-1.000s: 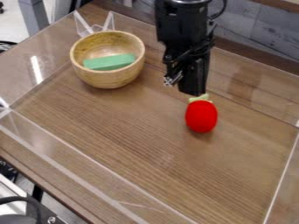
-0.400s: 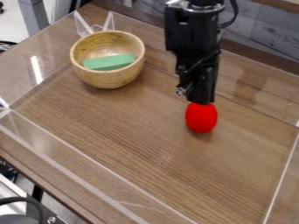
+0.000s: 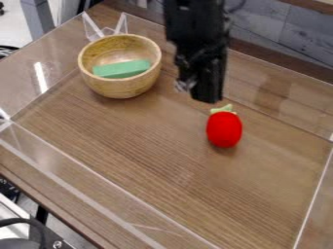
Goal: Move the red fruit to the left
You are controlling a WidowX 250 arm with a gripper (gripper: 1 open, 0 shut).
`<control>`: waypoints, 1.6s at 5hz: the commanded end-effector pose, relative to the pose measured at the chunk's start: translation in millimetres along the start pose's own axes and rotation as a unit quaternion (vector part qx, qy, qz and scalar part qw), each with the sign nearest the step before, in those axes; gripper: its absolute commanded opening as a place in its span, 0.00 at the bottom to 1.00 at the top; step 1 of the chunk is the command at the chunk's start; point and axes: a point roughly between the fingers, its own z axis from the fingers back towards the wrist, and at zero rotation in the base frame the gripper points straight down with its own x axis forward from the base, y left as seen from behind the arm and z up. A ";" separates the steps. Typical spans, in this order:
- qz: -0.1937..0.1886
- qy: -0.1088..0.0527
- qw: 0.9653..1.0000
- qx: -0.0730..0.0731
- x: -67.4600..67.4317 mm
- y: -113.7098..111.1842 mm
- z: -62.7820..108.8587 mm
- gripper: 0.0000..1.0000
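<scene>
The red fruit [image 3: 225, 128] is seen lying on the wooden table [image 3: 156, 175], towards the right side of the picture, with its green leafy top turned up and back. Nothing grips it; it rests free on the wood.

Just above and to the left of the fruit, the gripper [image 3: 205, 93] hangs pointing straight down, its tips a little clear of the leafy top and apart from the fruit's body. The jaws are drawn together and nothing is held between them. Because the fingers are closed and empty, a grasp is not judged to be in hand; the fruit appears to be meant for a push or nudge, or the grasp has not yet been made.

Farther left and back, a wooden bowl [image 3: 120, 85] is found with a flat green item [image 3: 119, 68] inside it, well apart from the fruit. A clear plastic wall [image 3: 53, 165] is seen around the table's edge.

The task is judged to be at an early step, since the fruit is on the right. For the next move, the closed fingers would have to be brought down on the fruit's right side and swept leftward, or else opened and lowered around it. A rounded fruit is likely to roll off line under a push, and the bowl should be kept clear of.
</scene>
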 end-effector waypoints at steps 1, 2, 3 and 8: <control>-0.002 0.003 1.000 -0.026 -4.8 -1.4 9.2 0.00; -0.003 0.001 1.000 -0.021 -7.3 0.3 -0.6 1.00; 0.019 0.004 0.999 -0.026 -7.9 0.1 0.5 0.00; 0.153 0.005 0.987 -0.047 6.8 0.7 -11.9 0.00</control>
